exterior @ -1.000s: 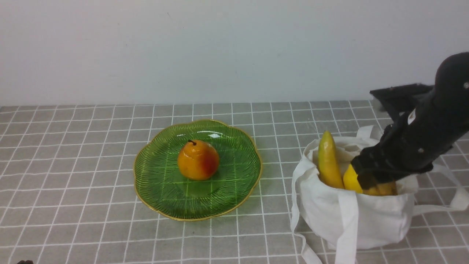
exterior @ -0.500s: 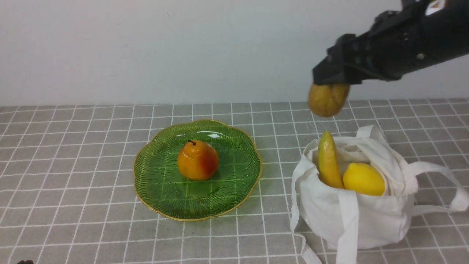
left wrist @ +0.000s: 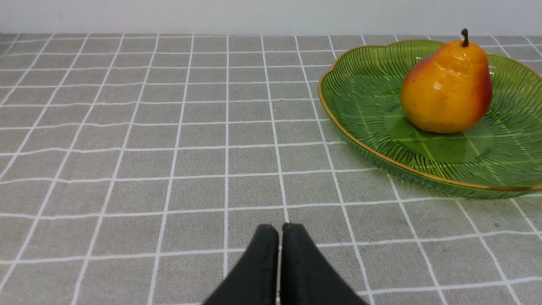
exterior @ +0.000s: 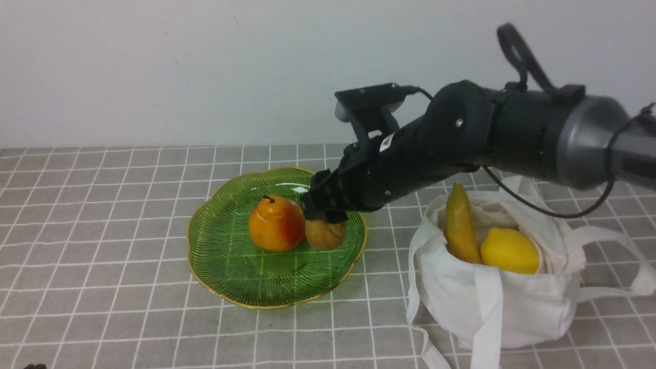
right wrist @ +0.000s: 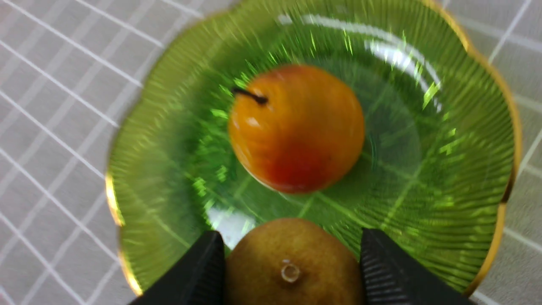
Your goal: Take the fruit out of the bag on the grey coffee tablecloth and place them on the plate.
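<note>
My right gripper [exterior: 324, 215] is shut on the fuzzy brown kiwi [exterior: 325, 234] and holds it low over the right side of the green plate [exterior: 230, 266], right beside an orange-red pear [exterior: 277, 224]. In the right wrist view the fingers [right wrist: 203, 271] flank the kiwi [right wrist: 292, 262] above the plate [right wrist: 444, 169]. The white bag [exterior: 512, 307] stands at the right on the grey tablecloth [exterior: 102, 205], with the banana [exterior: 458, 225] and the lemon [exterior: 510, 251] sticking out of it. My left gripper [left wrist: 279, 228] is shut and empty, low over the cloth to the left of the plate [left wrist: 364, 84].
The right arm reaches across above the bag's opening toward the plate. The bag's long straps [exterior: 635, 271] trail on the cloth at the right and front. A white wall stands behind the table.
My right gripper lifted the kiwi out of the bag, carried it left, and now holds it over the plate beside the pear. The lemon in the bag is now uncovered.
</note>
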You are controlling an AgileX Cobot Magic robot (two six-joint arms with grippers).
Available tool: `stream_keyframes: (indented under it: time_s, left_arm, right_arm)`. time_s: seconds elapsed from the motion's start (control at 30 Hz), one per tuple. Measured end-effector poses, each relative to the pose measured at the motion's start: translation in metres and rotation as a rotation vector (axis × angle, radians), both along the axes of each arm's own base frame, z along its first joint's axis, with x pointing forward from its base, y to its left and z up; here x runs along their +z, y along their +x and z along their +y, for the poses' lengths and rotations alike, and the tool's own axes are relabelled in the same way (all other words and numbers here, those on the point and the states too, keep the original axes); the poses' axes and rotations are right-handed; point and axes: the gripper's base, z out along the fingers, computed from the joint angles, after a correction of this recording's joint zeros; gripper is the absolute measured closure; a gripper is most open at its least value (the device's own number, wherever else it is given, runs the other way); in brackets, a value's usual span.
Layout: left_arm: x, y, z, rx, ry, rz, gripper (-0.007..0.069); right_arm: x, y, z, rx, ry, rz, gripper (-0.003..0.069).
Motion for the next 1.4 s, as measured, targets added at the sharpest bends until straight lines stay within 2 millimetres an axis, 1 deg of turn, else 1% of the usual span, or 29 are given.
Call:
stream_keyframes:
  time_s: [0.07,0.17,0.2,0.23,0.27,0.33,0.43,0.53,0.6,0.63,0.7,0.73,0.77,0.8,0.87,0.9,0.93,0.97,1.0,1.03,1.07,1.13,1.17,1.2,1.27,1.3,1.33,1.37,1.4]
  left_arm:
    - [0.000,0.000,0.000,0.000,0.000,0.000,0.0632]
    - [0.000,0.000,0.000,0.000,0.000,0.000,0.0632]
    - [0.000,0.000,0.000,0.000,0.000,0.000,0.0632]
    - [0.000,0.000,0.000,0.000,0.000,0.000,0.0632]
    - [0.000,0.000,0.000,0.000,0.000,0.000,0.0632]
    - [0.000,0.000,0.000,0.000,0.000,0.000,0.0632]
    - [0.000,0.000,0.000,0.000,0.000,0.000,0.0632]
    - [0.000,0.000,0.000,0.000,0.000,0.000,0.0632]
    - [0.000,0.000,0.000,0.000,0.000,0.000,0.0632]
    - [0.000,0.000,0.000,0.000,0.000,0.000,0.0632]
    - [0.000,0.000,0.000,0.000,0.000,0.000,0.0632]
    - [0.000,0.000,0.000,0.000,0.000,0.000,0.0632]
    - [0.000,0.000,0.000,0.000,0.000,0.000,0.0632]
    - [0.000,0.000,0.000,0.000,0.000,0.000,0.0632]
    - [0.000,0.000,0.000,0.000,0.000,0.000,0.0632]
    - [0.000,0.000,0.000,0.000,0.000,0.000,0.0632]
    - [0.000,0.000,0.000,0.000,0.000,0.000,0.0632]
    - [0.000,0.000,0.000,0.000,0.000,0.000,0.0632]
    - [0.000,0.000,0.000,0.000,0.000,0.000,0.0632]
    - [0.000,0.000,0.000,0.000,0.000,0.000,0.0632]
    - [0.000,0.000,0.000,0.000,0.000,0.000,0.0632]
    - [0.000,0.000,0.000,0.000,0.000,0.000,0.0632]
    - [0.000,0.000,0.000,0.000,0.000,0.000,0.0632]
    - [0.000,0.000,0.000,0.000,0.000,0.000,0.0632]
    - [0.000,0.000,0.000,0.000,0.000,0.000,0.0632]
    - [0.000,0.000,0.000,0.000,0.000,0.000,0.0632]
    - [0.000,0.000,0.000,0.000,0.000,0.000,0.0632]
    - [0.000,0.000,0.000,0.000,0.000,0.000,0.0632]
    - [0.000,0.000,0.000,0.000,0.000,0.000,0.0632]
  right_arm:
    - [-0.012,0.002,0.002,-0.001,-0.013,0.024,0.0284]
    - [-0.020,0.004,0.004,-0.013,-0.003,0.051,0.0224]
    - [-0.021,0.004,0.004,-0.017,0.002,0.056,0.0185]
    - [-0.021,0.004,0.004,-0.018,0.003,0.057,0.0168]
    - [-0.022,0.004,0.005,-0.017,0.004,0.057,0.0092]
    - [-0.021,0.004,0.005,-0.016,0.004,0.055,0.0029]
    - [-0.021,0.004,0.005,-0.018,0.006,0.055,-0.0019]
    - [-0.016,0.002,0.003,0.000,-0.005,0.050,-0.0023]
    - [-0.005,-0.001,0.002,0.031,-0.024,0.039,0.0004]
    - [0.006,-0.002,-0.001,0.051,-0.038,0.024,0.0031]
    - [0.035,-0.007,-0.008,0.077,-0.059,-0.022,0.0102]
    - [0.051,-0.009,-0.013,0.078,-0.064,-0.042,0.0143]
    - [0.066,-0.011,-0.020,0.073,-0.071,-0.060,0.0201]
    - [0.095,-0.019,-0.032,0.063,-0.088,-0.098,0.0281]
    - [0.125,-0.029,-0.049,0.028,-0.096,-0.138,0.0382]
    - [0.151,-0.041,-0.063,-0.003,-0.095,-0.182,0.0458]
    - [0.175,-0.055,-0.080,-0.048,-0.098,-0.226,0.0558]
    - [0.179,-0.058,-0.083,-0.050,-0.100,-0.237,0.0568]
    - [0.212,-0.084,-0.108,-0.120,-0.083,-0.308,0.0634]
    - [0.223,-0.094,-0.116,-0.141,-0.075,-0.336,0.0645]
    - [0.239,-0.113,-0.129,-0.174,-0.060,-0.384,0.0657]
    - [0.262,-0.144,-0.151,-0.224,-0.026,-0.467,0.0667]
    - [0.274,-0.170,-0.166,-0.256,0.017,-0.522,0.0670]
    - [0.281,-0.192,-0.179,-0.279,0.054,-0.571,0.0671]
    - [0.288,-0.223,-0.197,-0.306,0.109,-0.651,0.0671]
    - [0.284,-0.251,-0.213,-0.329,0.163,-0.725,0.0671]
    - [0.280,-0.267,-0.222,-0.338,0.194,-0.764,0.0671]
    - [0.266,-0.295,-0.237,-0.351,0.261,-0.853,0.0671]
    - [0.264,-0.307,-0.244,-0.355,0.296,-0.901,0.0671]
